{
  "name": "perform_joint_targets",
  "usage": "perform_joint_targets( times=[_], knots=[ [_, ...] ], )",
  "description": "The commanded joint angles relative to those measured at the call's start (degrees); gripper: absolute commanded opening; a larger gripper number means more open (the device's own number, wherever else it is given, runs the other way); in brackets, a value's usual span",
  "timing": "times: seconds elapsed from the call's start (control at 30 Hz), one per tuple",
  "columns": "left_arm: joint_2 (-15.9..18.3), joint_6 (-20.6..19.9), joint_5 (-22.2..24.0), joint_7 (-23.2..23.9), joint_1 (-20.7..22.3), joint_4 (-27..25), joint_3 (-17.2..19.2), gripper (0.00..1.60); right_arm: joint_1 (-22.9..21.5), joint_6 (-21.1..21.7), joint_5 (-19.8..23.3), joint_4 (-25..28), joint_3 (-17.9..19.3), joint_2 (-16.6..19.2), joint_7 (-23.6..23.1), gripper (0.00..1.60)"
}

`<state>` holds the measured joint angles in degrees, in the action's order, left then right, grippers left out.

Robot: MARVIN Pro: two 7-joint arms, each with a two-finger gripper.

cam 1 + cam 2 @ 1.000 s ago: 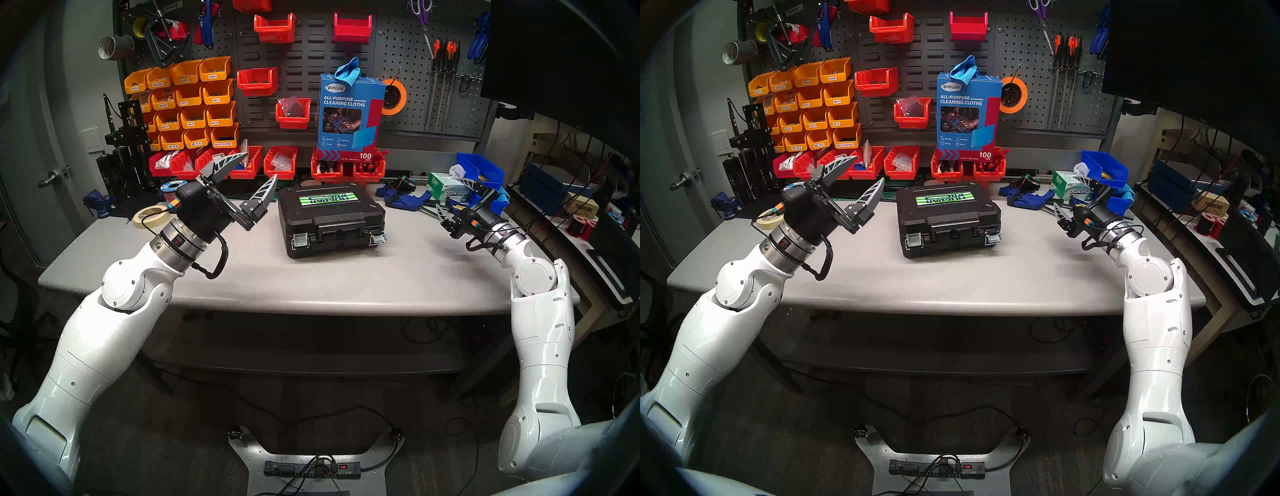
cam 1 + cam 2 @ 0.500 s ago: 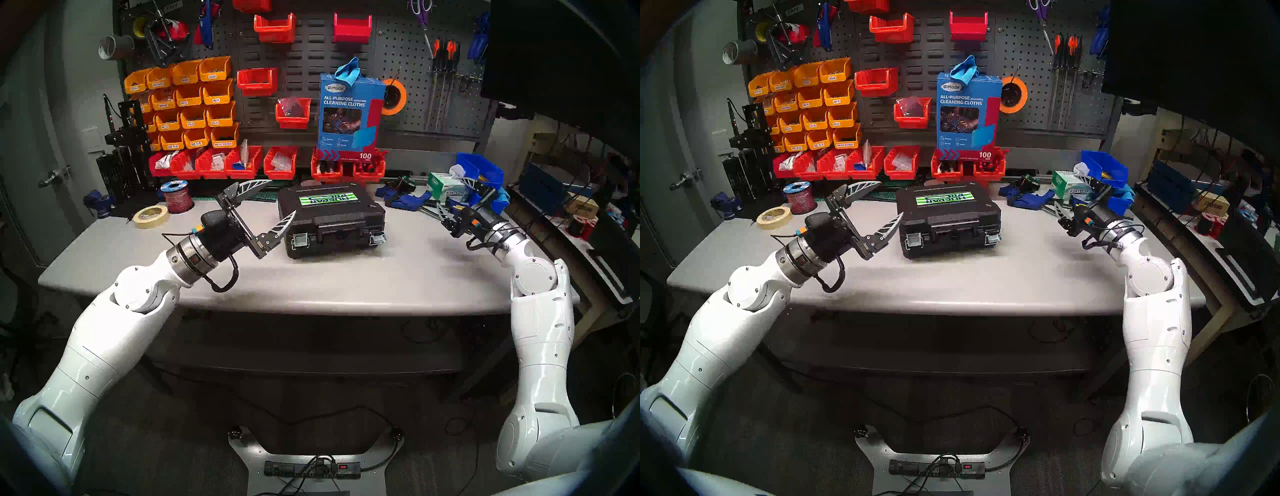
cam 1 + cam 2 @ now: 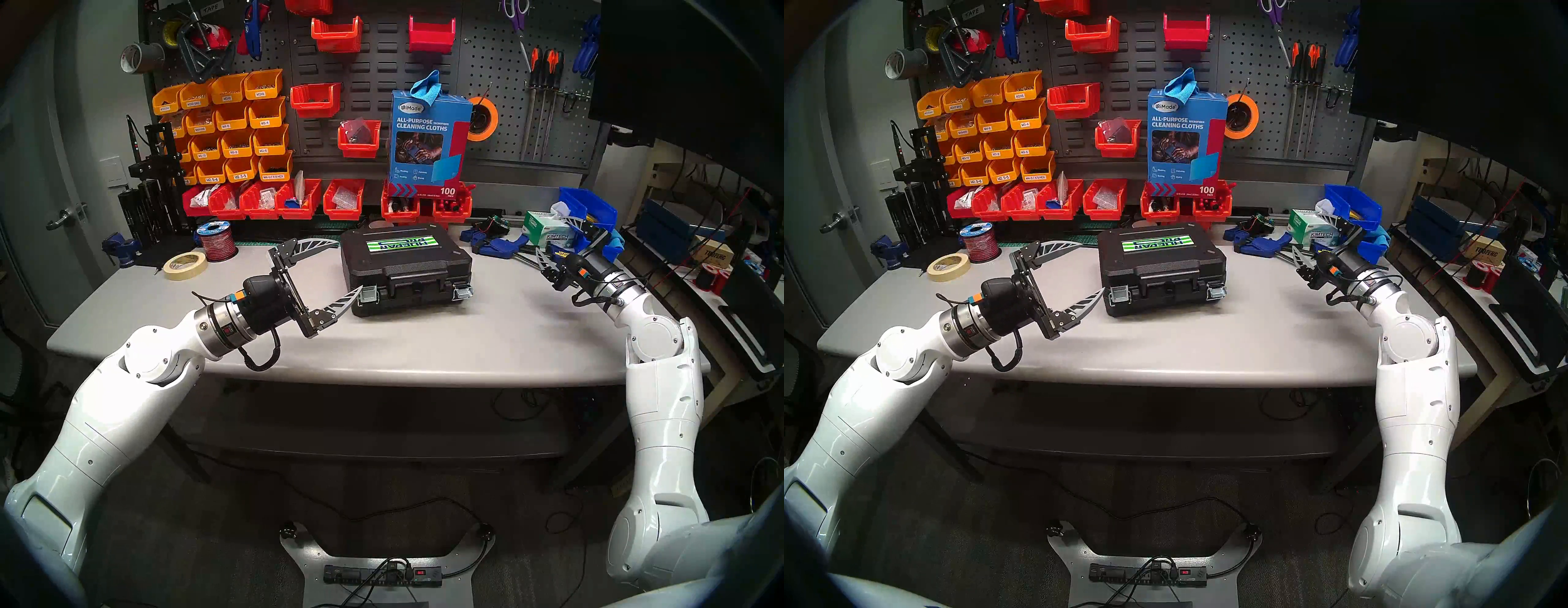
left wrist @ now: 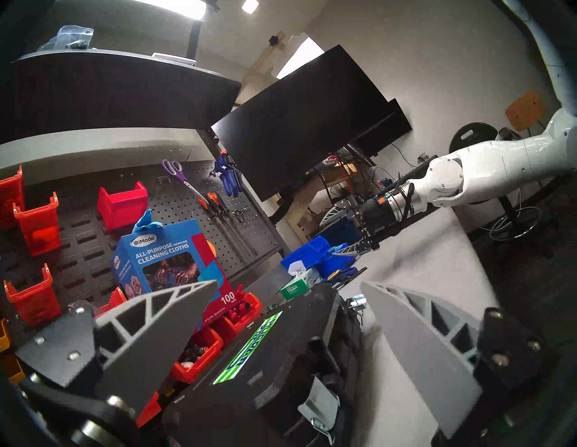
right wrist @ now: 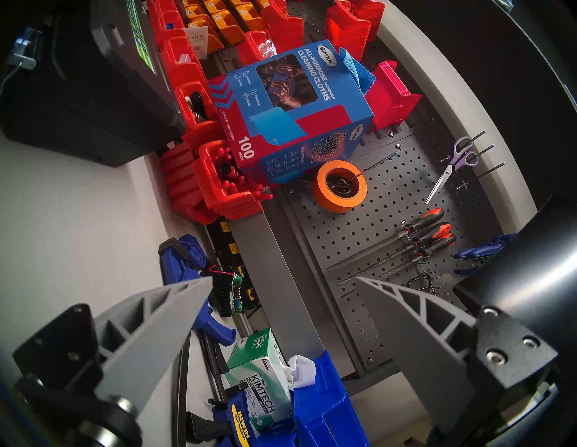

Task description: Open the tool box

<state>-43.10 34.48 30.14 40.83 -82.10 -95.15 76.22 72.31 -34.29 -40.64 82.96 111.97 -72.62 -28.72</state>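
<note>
A black tool box (image 3: 405, 271) is lying shut in the middle of the grey desk (image 3: 424, 348), its green-and-white label facing up and its handle facing the near edge. Two silver latches are showing on the near face, the left latch (image 3: 368, 294) and the right latch (image 3: 462, 293); whether either is already sprung is hard to make out. The left tool (image 3: 348, 266) is hanging just left of the box with its jaws spread wide and nothing between them, one finger ending just short of the box's left side, the other ending right at the left latch; contact cannot be confirmed. The right tool (image 3: 551, 240) is hovering well to the right, jaws likewise wide and empty, in front of a tissue box (image 3: 547, 229) and stacked blue bins (image 3: 589, 212) that it is partly hiding. Blue clamps (image 3: 496, 244) are lying between that clutter and the box. On the far left of the desk are sitting one roll of masking tape (image 3: 186, 265) and one spool of red wire (image 3: 217, 242). Behind the box, a blue cleaning-cloths carton (image 3: 428, 140) is standing on red bins (image 3: 424, 206) against the pegboard (image 3: 373, 85). The wrist view is cutting off the box's near side.
</note>
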Motion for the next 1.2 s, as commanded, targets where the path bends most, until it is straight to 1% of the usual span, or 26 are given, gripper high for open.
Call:
perform_joint_targets(
  times=[0.0,0.27,0.37,0.5,0.67,0.8,0.87,0.93,0.97,1.03,1.17],
  knots=[
    [-0.4,-0.7,-4.8,-2.9,1.1,1.3,0.8,1.6,-0.9,0.2,0.0,0.7,0.1,0.1,0.1,1.6],
    [-5.1,-2.6,-11.8,-6.2,6.9,5.0,-1.1,1.6,-1.0,0.1,0.0,0.7,0.1,0.1,0.1,1.6],
    [-6.6,-3.2,-13.3,-6.7,8.9,6.0,-1.5,1.6,-1.0,0.0,0.0,0.7,0.1,0.1,0.1,1.6],
    [-7.1,-2.8,-13.6,-5.9,10.9,7.0,-2.4,1.6,-1.0,0.0,0.0,0.7,0.2,0.0,0.1,1.6],
    [-6.1,-1.7,-12.8,-4.1,11.3,6.6,-2.8,1.6,-1.0,0.0,-0.1,0.7,0.2,0.0,0.0,1.6],
    [-3.4,0.3,-10.4,0.2,10.2,5.7,-2.8,1.6,-1.0,0.0,-0.1,0.7,0.2,0.0,0.0,1.6],
    [-2.9,0.5,-10.0,0.9,9.9,5.4,-2.6,1.6,-1.0,0.0,-0.1,0.7,0.2,0.0,0.0,1.6],
    [-1.0,1.4,-8.6,3.8,9.0,4.9,-2.5,1.6,-1.0,0.0,-0.1,0.7,0.2,0.0,0.0,1.6],
    [-1.0,1.4,-8.6,3.8,9.0,4.9,-2.5,1.6,-1.0,0.0,-0.1,0.7,0.2,0.0,0.0,1.6],
    [-0.3,2.7,-8.2,5.8,8.6,5.6,-2.4,1.6,-1.0,0.0,-0.1,0.7,0.3,-0.1,0.0,1.6],
    [-0.6,3.5,-8.5,6.5,8.8,6.5,-2.5,1.6,-1.0,0.1,-0.1,0.7,0.3,-0.1,-0.1,1.6]
  ],
)
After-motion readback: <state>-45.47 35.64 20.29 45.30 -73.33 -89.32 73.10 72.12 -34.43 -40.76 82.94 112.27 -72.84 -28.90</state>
